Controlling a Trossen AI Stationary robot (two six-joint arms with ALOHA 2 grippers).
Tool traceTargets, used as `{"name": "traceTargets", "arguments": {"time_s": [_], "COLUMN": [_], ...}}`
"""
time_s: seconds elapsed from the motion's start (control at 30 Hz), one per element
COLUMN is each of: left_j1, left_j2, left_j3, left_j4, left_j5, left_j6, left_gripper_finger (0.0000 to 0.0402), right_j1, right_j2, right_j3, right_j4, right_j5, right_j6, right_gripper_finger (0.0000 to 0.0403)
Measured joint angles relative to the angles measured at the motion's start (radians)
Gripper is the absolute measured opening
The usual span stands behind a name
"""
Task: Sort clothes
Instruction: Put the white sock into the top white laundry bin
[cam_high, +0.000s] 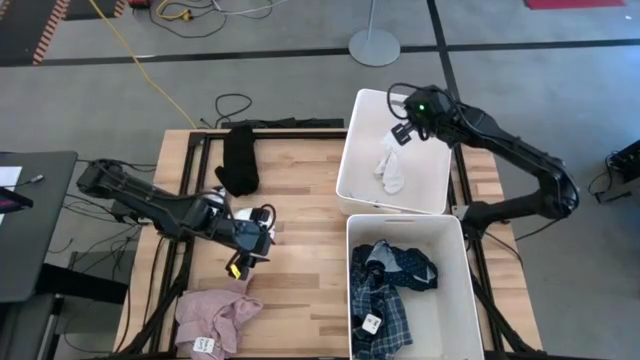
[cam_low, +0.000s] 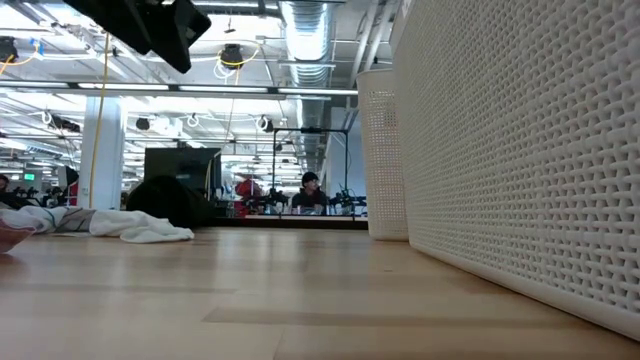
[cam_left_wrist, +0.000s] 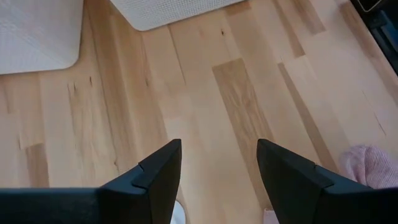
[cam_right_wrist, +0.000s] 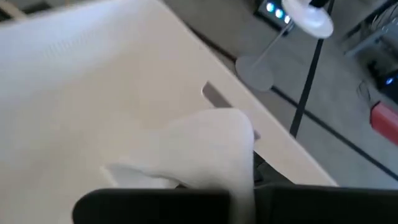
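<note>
My left gripper (cam_high: 250, 243) hangs open over bare wood (cam_left_wrist: 217, 155), just beside white socks (cam_high: 238, 214) that lie on the table and also show in the low view (cam_low: 140, 228). A pink piece (cam_high: 214, 315) lies at the near left and shows in the left wrist view (cam_left_wrist: 372, 165). A black piece (cam_high: 238, 160) lies at the far left. My right gripper (cam_high: 404, 133) is above the far white bin (cam_high: 350, 150), with a white sock (cam_high: 392, 170) below it. The blue plaid shirt (cam_high: 380, 310) and the navy dotted piece (cam_high: 412, 268) lie in the near bin (cam_high: 460, 300). My right gripper has the white sock by its upper end (cam_right_wrist: 211, 155), coming from above. The sock itself covers the fingers, so the kind of hold cannot be told. The sock hangs down into the far bin, and its lower end (cam_high: 393, 183) lies at the bin's bottom.
The two white bins stand side by side along the table's right, and their perforated walls (cam_low: 520, 160) fill the low view's right. Bare wood lies between the bins and the clothes on the left. A lamp stand (cam_high: 374, 45) is on the floor beyond the table.
</note>
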Motion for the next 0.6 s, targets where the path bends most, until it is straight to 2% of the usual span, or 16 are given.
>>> {"name": "traceTargets", "arguments": {"time_s": [0.13,0.33,0.6], "left_j1": [-0.014,-0.023,-0.023], "left_j2": [0.000,0.000,0.000], "left_j3": [-0.021,-0.050,-0.055], "left_j4": [0.005,0.020,0.042], "left_j5": [-0.002,-0.002,-0.002], "left_j6": [-0.019,-0.028,-0.028], "left_gripper_finger": [0.0203,0.0203,0.0203], "right_j1": [-0.025,-0.074,-0.119], "right_j2": [0.017,0.035,0.038], "right_j3": [0.000,0.000,0.000], "right_j4": [-0.048,-0.112,-0.207], "right_j5": [-0.008,-0.099,-0.165], "right_j6": [0.009,0.038,0.085], "right_gripper_finger": [0.0005,0.0005,0.0017]}}
